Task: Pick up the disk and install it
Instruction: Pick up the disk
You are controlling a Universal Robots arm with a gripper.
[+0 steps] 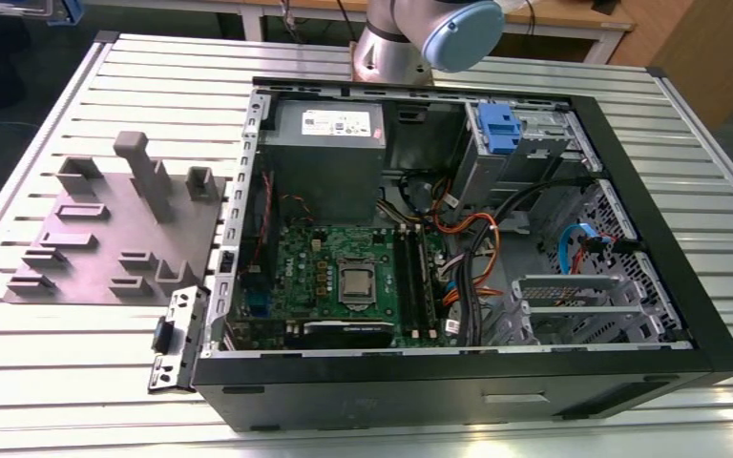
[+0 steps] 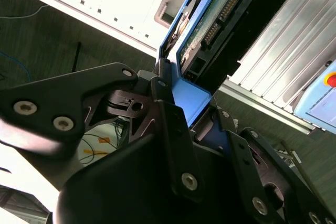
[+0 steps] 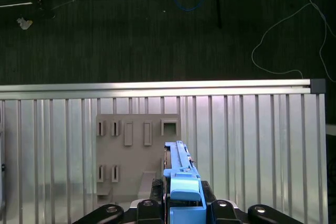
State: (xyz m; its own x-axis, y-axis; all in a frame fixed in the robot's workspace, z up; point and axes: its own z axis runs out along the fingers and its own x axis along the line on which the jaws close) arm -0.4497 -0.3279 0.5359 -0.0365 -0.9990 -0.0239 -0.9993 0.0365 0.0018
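The gripper (image 3: 184, 205) is pinching one end of the disk (image 3: 177, 163) between its fingers, holding it edge-on over the table (image 3: 252, 145) and grey block (image 3: 131, 148). It seems to be gripping only the blue frame, so the disk is risking tilting or slipping.

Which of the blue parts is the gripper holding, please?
The blue carrier frame of the disk, clamped in the gripper; the blue tab on the drive cage and the blue cable lie inside the open computer case.
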